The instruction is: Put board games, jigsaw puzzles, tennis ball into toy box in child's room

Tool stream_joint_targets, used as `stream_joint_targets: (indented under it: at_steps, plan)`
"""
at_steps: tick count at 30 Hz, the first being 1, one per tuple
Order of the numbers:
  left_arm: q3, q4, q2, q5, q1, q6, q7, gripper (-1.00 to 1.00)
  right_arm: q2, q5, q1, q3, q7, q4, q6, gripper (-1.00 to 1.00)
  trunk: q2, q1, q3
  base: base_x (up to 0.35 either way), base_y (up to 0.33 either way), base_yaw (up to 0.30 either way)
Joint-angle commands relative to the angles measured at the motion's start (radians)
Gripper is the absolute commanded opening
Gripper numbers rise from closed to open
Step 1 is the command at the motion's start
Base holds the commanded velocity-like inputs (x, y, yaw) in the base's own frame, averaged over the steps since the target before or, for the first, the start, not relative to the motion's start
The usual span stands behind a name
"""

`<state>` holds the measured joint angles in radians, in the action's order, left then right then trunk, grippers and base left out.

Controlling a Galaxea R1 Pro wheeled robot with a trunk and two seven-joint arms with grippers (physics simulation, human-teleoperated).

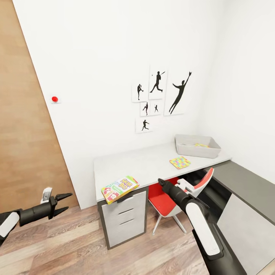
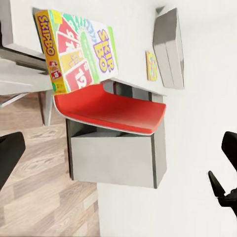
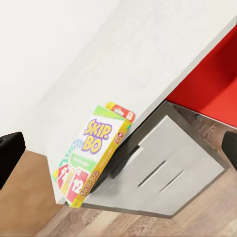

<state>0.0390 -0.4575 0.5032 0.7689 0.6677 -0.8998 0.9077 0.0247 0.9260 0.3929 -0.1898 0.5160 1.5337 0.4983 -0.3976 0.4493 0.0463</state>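
A: One game (image 1: 119, 188) lies at the near left corner of the counter (image 1: 145, 164), its near edge hanging over the drawers (image 1: 126, 221). Cover reads "SKIP-BO", with "SKIPBO" down the side and a red "12" card.

B: Where's the toy box (image 1: 197, 146)?

A: Far right end of the counter, against the wall. Something colourful already lies inside it. One puzzle (image 1: 180, 162) lies flat on the counter, near the box.

B: And the tools?

A: Left tool (image 1: 61, 203) hangs low at the left over the floor, fingers spread, holding nothing. Right tool (image 1: 160, 182) points toward the counter's near edge, above the red chair (image 1: 172, 198); wide apart too, judging by the dark tips at the right wrist view's edges, and grasping nothing.

B: How will the game handle?

A: Probably a light, stiff card box with a glossy, slippery face. I'd pinch the overhanging edge across its thickness.
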Motion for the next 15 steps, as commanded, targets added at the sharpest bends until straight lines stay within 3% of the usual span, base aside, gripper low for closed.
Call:
stream_joint_targets:
  at_steps: [1, 8, 15]
  plan:
    - [0.002, 0.010, 0.000, -0.001, 0.001, -0.004, -0.004, 1.00, 0.000, 0.008, 0.001, 0.000, 0.003, 0.002, 0.002, 1.00, -0.002, 0.001, 0.002, 0.000, 0.000, 0.000]
    - [0.009, 0.094, -0.005, -0.002, 0.001, -0.001, -0.063, 1.00, 0.000, 0.009, 0.000, -0.008, -0.048, 0.022, 0.013, 1.00, -0.002, 0.001, 0.002, 0.000, 0.000, 0.000]
    - [0.013, 0.114, -0.044, -0.004, 0.001, 0.009, -0.079, 1.00, 0.000, 0.009, -0.012, -0.078, -0.070, 0.053, 0.059, 1.00, -0.002, 0.001, 0.002, 0.000, 0.000, 0.000]
